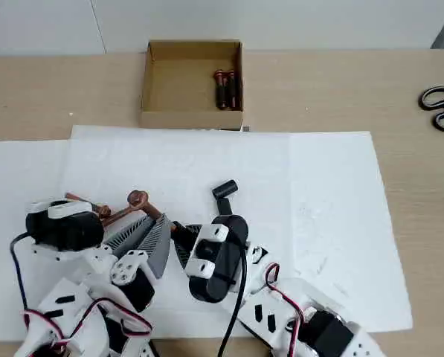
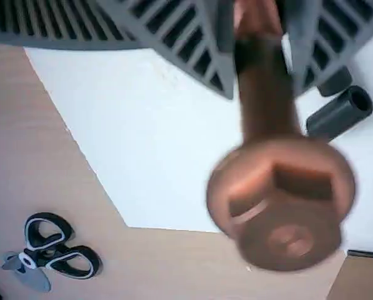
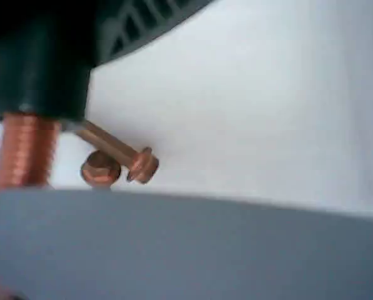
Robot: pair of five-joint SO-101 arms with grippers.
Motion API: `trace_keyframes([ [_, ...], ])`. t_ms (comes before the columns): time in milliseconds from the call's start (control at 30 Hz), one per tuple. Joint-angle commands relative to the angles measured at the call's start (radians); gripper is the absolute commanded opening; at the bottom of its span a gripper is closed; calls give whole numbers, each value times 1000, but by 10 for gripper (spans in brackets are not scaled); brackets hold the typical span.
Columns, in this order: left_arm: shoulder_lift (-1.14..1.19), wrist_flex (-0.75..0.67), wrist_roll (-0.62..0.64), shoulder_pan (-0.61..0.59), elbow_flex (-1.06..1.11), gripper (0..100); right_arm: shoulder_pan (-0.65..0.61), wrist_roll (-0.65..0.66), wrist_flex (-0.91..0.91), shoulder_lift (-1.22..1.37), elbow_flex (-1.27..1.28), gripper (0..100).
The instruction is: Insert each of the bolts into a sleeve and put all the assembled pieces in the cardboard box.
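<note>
bolt (image 2: 267,125): copper, likely stiff, light, slick on threads; shank clamped in left pincer (image 2: 255,25), well apart from box (image 1: 194,111). sleeve (image 3: 39,69): black, probably rigid; held by right pincer (image 3: 42,25), over bolt tip.

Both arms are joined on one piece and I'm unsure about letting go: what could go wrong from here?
1. Bare thread shows outside the sleeve held by the right gripper, so the bolt in the left gripper may not be seated; opening the left jaws could drop it.
2. The loose bolts and spare sleeve lie close by; a swing might scatter them.
</note>
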Motion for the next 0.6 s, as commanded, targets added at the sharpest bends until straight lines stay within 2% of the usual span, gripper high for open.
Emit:
trace_keyframes([
  [0,3,28,2,-34,-21,5,16,44,-81,-19,-100,4],
  [100,3,29,2,-83,-28,5,16,69,-96,-19,-100,4],
  [567,15,37,12,-83,-25,5,16,68,-101,-12,-97,4],
])
